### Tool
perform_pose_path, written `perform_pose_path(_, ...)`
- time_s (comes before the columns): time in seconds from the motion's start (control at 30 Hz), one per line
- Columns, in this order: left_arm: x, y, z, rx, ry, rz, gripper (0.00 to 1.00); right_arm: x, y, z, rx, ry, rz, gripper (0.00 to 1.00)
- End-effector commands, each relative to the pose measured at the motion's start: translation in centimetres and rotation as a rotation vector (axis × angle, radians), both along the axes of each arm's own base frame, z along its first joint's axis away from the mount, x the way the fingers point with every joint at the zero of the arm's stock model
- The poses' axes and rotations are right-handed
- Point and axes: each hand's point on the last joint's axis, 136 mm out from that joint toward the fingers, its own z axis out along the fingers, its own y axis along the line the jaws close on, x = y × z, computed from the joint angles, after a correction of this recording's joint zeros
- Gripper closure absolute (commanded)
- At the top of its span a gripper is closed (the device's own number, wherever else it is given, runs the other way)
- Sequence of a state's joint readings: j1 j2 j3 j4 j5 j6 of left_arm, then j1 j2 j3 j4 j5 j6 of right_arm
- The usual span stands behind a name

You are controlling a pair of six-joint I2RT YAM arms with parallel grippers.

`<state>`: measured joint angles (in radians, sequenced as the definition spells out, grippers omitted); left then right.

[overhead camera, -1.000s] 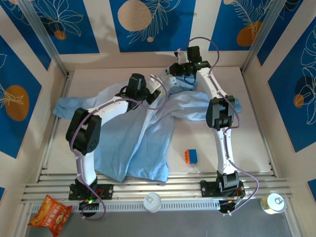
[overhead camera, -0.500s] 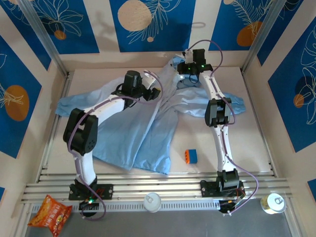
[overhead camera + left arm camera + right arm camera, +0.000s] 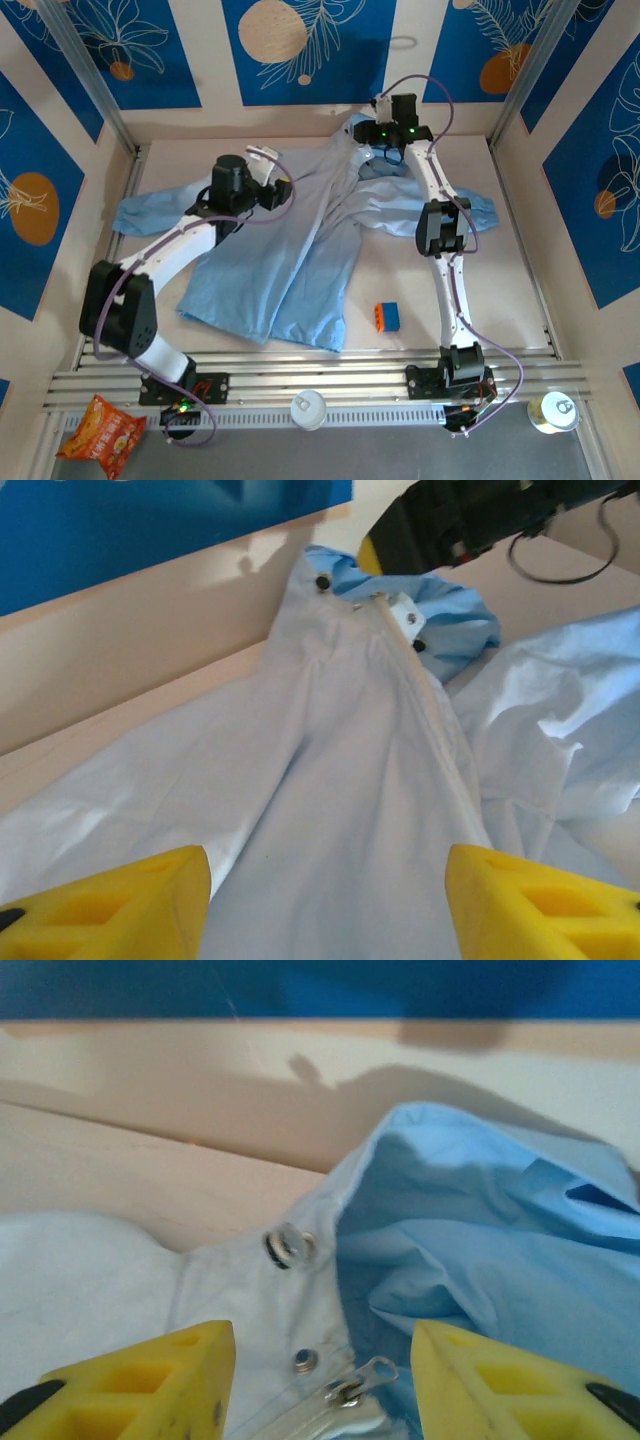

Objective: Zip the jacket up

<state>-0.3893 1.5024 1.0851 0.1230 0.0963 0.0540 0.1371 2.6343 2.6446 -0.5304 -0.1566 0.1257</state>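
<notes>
The light-blue jacket (image 3: 290,260) lies spread on the table, hood toward the back wall. Its pale zipper (image 3: 435,725) runs down the front from the collar. The metal zipper slider (image 3: 355,1385) sits at the top of the zipper beside two snaps, with the blue hood (image 3: 500,1230) to its right. My right gripper (image 3: 320,1380) stands open over the collar (image 3: 378,140), the slider lying loose between its yellow fingers. My left gripper (image 3: 325,910) is open above the left chest panel (image 3: 283,190), holding nothing.
An orange-and-blue block (image 3: 387,316) sits on the table right of the jacket's hem. Two cans (image 3: 308,408) (image 3: 553,412) and a snack bag (image 3: 105,430) rest at the near edge. The back wall (image 3: 150,1110) stands close behind the hood.
Both grippers have opened. The right one has let go at the collar. The left arm has drawn back to the left, and the jacket front now lies flatter.
</notes>
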Motion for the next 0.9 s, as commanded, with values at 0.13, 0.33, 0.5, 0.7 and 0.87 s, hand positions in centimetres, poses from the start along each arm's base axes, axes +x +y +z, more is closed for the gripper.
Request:
perform_pose_path(0.13,-3.6,8.1,2.9,0.070,-0.050,0.280,0.23,-6.1,-0.6,8.9,-0.084,-0.065,-0.009,0.39)
perform_pose_path(0.33,-7.8,14.3,3.7,0.011,-0.048,0.465,0.00,-12.8,-1.0,9.3,-0.077,-0.118,-0.007,0.17)
perform_pose_path(0.5,-11.1,17.8,2.3,-0.088,-0.054,0.569,0.00,-18.4,-1.5,7.8,-0.092,-0.122,-0.021,0.06)
perform_pose_path(0.7,-12.5,16.6,-3.2,-0.100,0.038,0.484,0.00,-23.6,-3.7,3.8,-0.075,-0.133,-0.087,0.01)
perform_pose_path(0.87,-13.0,16.2,-7.5,-0.009,0.077,0.422,0.00,-27.0,-6.2,-0.5,-0.126,-0.125,-0.160,0.01)
